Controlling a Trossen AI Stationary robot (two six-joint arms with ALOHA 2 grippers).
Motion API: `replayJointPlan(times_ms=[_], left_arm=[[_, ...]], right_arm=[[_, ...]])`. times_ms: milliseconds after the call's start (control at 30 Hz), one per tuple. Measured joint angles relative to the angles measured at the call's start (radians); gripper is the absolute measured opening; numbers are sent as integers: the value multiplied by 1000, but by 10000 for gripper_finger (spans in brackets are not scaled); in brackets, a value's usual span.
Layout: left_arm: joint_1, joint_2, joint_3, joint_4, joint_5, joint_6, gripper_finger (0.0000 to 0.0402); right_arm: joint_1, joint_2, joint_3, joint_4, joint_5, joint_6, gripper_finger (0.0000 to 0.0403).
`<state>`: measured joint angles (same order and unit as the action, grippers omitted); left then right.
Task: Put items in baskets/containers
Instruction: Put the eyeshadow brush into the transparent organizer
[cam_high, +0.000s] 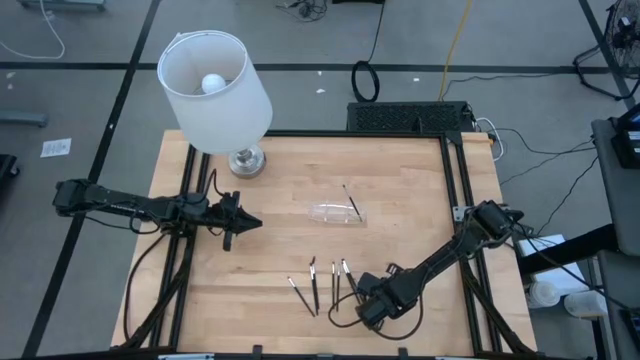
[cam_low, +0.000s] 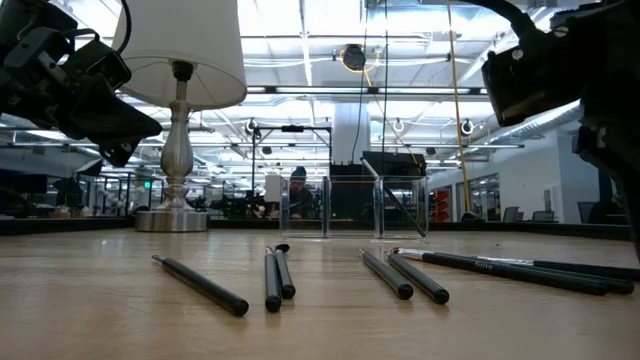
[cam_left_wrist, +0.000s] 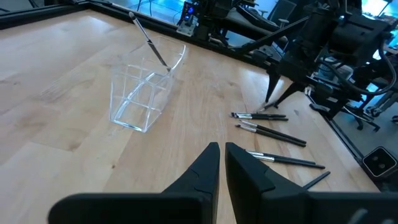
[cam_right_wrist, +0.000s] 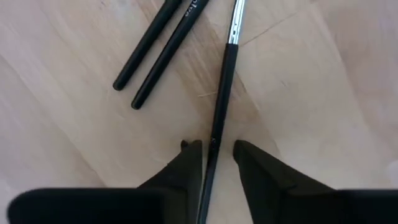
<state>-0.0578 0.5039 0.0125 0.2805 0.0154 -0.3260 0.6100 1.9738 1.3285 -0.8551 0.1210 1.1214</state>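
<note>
Black and slim, the brush (cam_right_wrist: 219, 99) that matters lies flat on the wooden counter (cam_high: 400, 190) with its shaft running straight between the two dark fingers of the right gripper (cam_right_wrist: 216, 149). Its long axis points away from the wrist, lining up with the reach of the arm, so the jaws stand across the shaft — one finger on each side, narrow, close against it but with slivers of wood still showing, so I would judge the grip not quite made. The metal ferrule and lighter tip sit at the far end from the jaws.

From above, the right gripper (cam_high: 372, 300) is down low over the near edge of the counter, at the right end of the loose row of brushes (cam_high: 318, 282). Two more brushes lie just beside the chosen one, angled off to one side and clear of the fingers.

The clear tray (cam_high: 337, 213) stands near the middle of the counter, well apart from the row and farther from the robot, with one brush (cam_high: 351, 203) already leaning in it and poking past the rim. The right arm is plainly the nearer one to the row. The left gripper (cam_high: 240, 222) hovers off to the left of the tray, jaws pressed together and empty — waiting.
</note>
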Motion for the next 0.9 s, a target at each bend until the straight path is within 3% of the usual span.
replayJointPlan(times_ms=[267, 500, 633, 900], left_arm=[[0, 0, 0, 0, 0, 0, 31], [0, 0, 0, 0, 0, -2, 31], [0, 0, 0, 0, 0, 2, 31], [0, 0, 0, 0, 0, 0, 31]], right_arm=[[-1, -1, -1, 3, 28, -17, 8], [2, -19, -3, 11, 41, -31, 3], [-1, -61, -8, 0, 137, -21, 2], [15, -208, -4, -87, 232, 18, 1]])
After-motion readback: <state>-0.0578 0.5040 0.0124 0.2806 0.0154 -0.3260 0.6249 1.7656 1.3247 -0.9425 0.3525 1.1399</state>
